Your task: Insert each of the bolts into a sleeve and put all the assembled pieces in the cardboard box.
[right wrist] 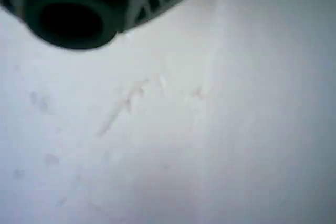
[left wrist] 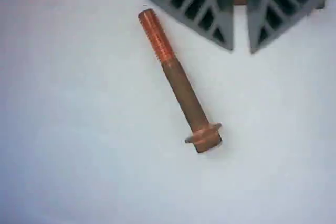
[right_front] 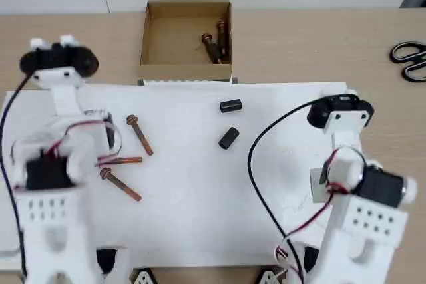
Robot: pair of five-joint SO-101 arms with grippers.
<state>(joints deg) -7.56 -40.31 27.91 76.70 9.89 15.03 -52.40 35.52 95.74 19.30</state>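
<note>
Bolt (right_front: 126,160) lying under left tool (left wrist: 240,45); long axis pointed toward nearest sleeve (right_front: 228,138), which lay nearer right arm (right_front: 356,191).

Middle of white sheet (right_front: 193,217) left open, bounded by bolts (right_front: 140,135) on one side, black cable (right_front: 250,161) on the other, two sleeves (right_front: 229,138) laid before the box (right_front: 186,71)

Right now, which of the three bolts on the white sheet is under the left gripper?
The middle bolt, lying straight across the sheet, its end under the left gripper. The far bolt and the near bolt lie slanted.
</note>
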